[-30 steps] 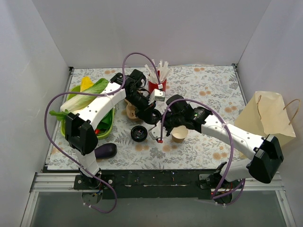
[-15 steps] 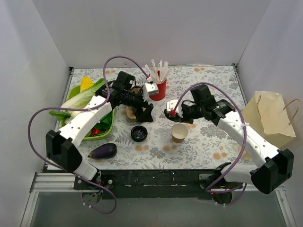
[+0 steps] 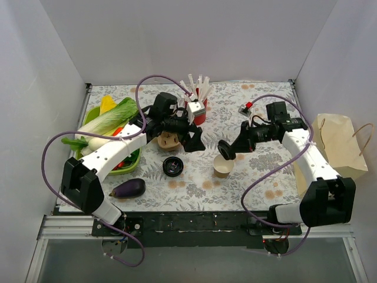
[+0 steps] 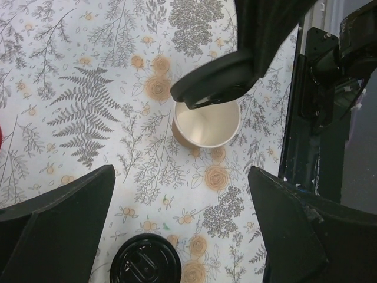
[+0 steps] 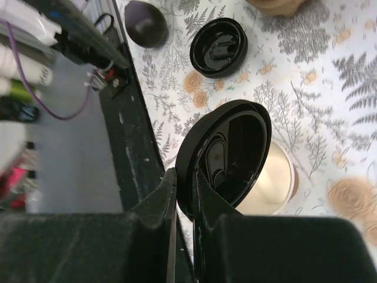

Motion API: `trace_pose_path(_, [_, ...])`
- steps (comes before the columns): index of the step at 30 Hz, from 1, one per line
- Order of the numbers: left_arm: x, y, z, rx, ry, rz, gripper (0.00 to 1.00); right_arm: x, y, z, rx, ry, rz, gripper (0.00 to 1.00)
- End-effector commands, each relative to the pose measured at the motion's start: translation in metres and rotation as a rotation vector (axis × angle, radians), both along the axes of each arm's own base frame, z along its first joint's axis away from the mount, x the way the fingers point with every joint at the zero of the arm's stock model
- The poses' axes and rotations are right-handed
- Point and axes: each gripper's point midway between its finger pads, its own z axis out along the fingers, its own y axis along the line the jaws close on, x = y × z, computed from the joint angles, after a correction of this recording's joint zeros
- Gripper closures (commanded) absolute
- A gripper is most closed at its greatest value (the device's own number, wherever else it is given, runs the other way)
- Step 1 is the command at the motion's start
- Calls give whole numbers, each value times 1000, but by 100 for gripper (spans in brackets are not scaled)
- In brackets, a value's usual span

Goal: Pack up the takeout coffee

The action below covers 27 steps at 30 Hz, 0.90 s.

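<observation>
The takeout coffee, a tan paper cup (image 3: 222, 167), stands open on the floral mat, its pale inside showing (image 4: 207, 125). My right gripper (image 3: 231, 146) is shut on the rim of a black lid (image 3: 224, 150), held tilted just above the cup's mouth (image 5: 272, 181). In the right wrist view its fingers (image 5: 168, 194) pinch the lid (image 5: 227, 156) on edge. My left gripper (image 3: 192, 140) hangs open to the cup's left, its jaws wide apart with nothing between them. A second black lid (image 3: 172, 167) lies flat on the mat below the left gripper (image 4: 182, 227).
A red cup of white straws (image 3: 198, 109) and a beige pulp carrier (image 3: 169, 140) sit behind the left gripper. A green basket of vegetables (image 3: 130, 162) is at the left, and an eggplant (image 3: 128, 188) lies at the front left. A paper bag (image 3: 336, 144) stands at the right.
My left gripper has opened from shut and moved right, past the carrier. The right arm has swung back to the right and now holds the black lid over the cup.
</observation>
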Motion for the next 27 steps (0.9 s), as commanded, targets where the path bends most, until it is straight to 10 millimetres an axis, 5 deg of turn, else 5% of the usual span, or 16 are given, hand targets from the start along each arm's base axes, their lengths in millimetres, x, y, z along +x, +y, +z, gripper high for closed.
trace_pose_path(1, [-1,-20,1,-72,-7,-36,2,4,-16,2,151,252,-104,94])
trace_pose_path(9, [-1,-44,-12,-84,10,-78,2,4,-21,2,302,463,-148,92])
trace_pose_path(27, [15,-68,-51,-83,149,52,2,12,-23,-45,219,616,-264,91])
